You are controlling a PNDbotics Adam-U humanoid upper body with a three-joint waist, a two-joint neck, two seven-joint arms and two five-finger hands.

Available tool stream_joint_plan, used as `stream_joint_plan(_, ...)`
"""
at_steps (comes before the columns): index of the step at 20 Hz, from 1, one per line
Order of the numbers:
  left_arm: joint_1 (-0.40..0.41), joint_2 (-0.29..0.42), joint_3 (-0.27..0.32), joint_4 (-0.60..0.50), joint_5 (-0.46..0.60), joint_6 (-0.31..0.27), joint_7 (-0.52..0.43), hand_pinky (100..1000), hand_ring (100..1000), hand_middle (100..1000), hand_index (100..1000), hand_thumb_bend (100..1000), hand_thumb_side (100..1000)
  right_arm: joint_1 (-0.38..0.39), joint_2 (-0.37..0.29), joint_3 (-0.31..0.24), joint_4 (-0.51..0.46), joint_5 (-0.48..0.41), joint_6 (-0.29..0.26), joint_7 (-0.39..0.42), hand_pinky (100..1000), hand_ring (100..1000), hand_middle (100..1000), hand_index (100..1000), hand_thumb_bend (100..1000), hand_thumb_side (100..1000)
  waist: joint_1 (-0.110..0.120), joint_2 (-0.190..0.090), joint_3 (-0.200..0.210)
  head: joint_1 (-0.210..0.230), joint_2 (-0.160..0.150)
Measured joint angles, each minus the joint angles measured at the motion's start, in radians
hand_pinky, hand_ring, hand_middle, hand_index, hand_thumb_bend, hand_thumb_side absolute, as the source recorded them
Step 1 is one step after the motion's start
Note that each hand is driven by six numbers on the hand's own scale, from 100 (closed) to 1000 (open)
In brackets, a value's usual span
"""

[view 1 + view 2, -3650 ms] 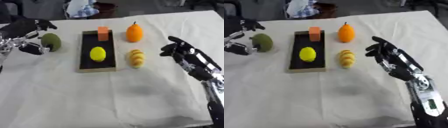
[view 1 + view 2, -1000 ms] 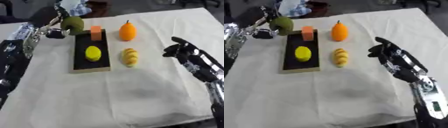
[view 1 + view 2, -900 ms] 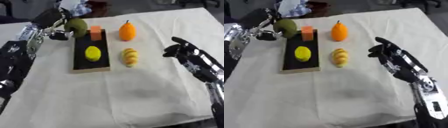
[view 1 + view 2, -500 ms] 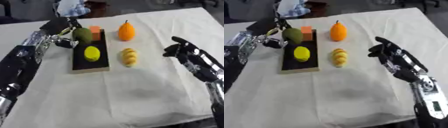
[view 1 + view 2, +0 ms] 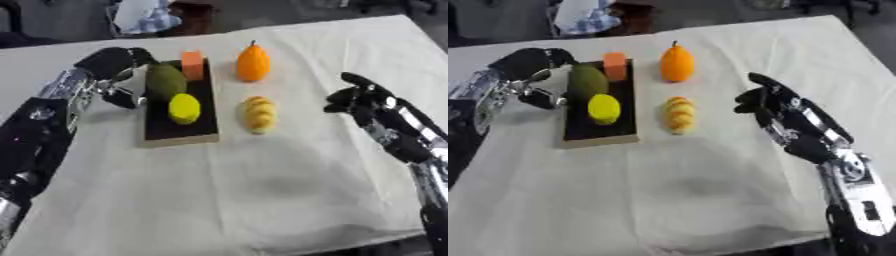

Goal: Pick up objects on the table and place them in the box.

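Note:
A shallow black box [image 5: 179, 127] with a wooden rim lies left of centre. In it are an orange block [image 5: 192, 65] at the far end, a yellow lemon-like fruit [image 5: 184, 108] in the middle and an olive-green fruit [image 5: 164, 82] at the left wall. My left hand [image 5: 116, 70] is open just to the left of the green fruit, no longer holding it. On the cloth right of the box sit an orange pear-shaped fruit [image 5: 253, 63] and a yellow banded piece [image 5: 257, 114]. My right hand [image 5: 761, 106] hovers open to the right of the banded piece, not touching it.
A white cloth [image 5: 289, 190] covers the table, bare across the near half. Beyond the far edge lies a bundle of blue-and-white fabric [image 5: 143, 15] beside dark furniture.
My left hand carried the green fruit from the far left of the table over to the box and down inside it beside the lemon-like fruit. The right hand stayed put.

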Motion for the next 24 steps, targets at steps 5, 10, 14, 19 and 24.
stream_joint_plan(5, 0.028, 0.063, 0.011, -0.100, 0.149, 0.026, 0.024, 749, 673, 774, 871, 100, 218, -0.079, -0.042, 0.016, 0.044, 0.012, -0.020, 0.007, 832, 748, 748, 995, 100, 455, 0.000, 0.000, 0.017, -0.010, 0.000)
stream_joint_plan(10, 0.126, 0.141, 0.015, -0.287, 0.414, 0.056, -0.006, 738, 628, 730, 851, 100, 341, -0.201, -0.100, 0.063, 0.144, 0.055, -0.071, 0.032, 831, 759, 764, 993, 100, 376, 0.000, 0.000, 0.038, -0.025, 0.000)
stream_joint_plan(14, 0.270, 0.200, 0.028, -0.494, 0.717, 0.091, -0.081, 730, 611, 717, 845, 100, 475, -0.292, -0.132, 0.105, 0.247, 0.112, -0.130, 0.058, 831, 772, 778, 994, 100, 334, 0.000, 0.000, 0.055, -0.037, 0.000)
stream_joint_plan(19, 0.459, 0.230, 0.081, -0.733, 1.020, 0.161, -0.163, 722, 600, 705, 839, 100, 558, -0.372, -0.151, 0.145, 0.376, 0.205, -0.201, 0.081, 833, 781, 794, 993, 100, 321, 0.000, 0.000, 0.078, -0.053, 0.000)
stream_joint_plan(24, 0.597, 0.227, 0.139, -0.894, 1.148, 0.225, -0.194, 720, 596, 700, 838, 100, 600, -0.429, -0.153, 0.175, 0.494, 0.309, -0.241, 0.065, 836, 793, 812, 989, 100, 333, 0.000, 0.000, 0.089, -0.066, -0.001)
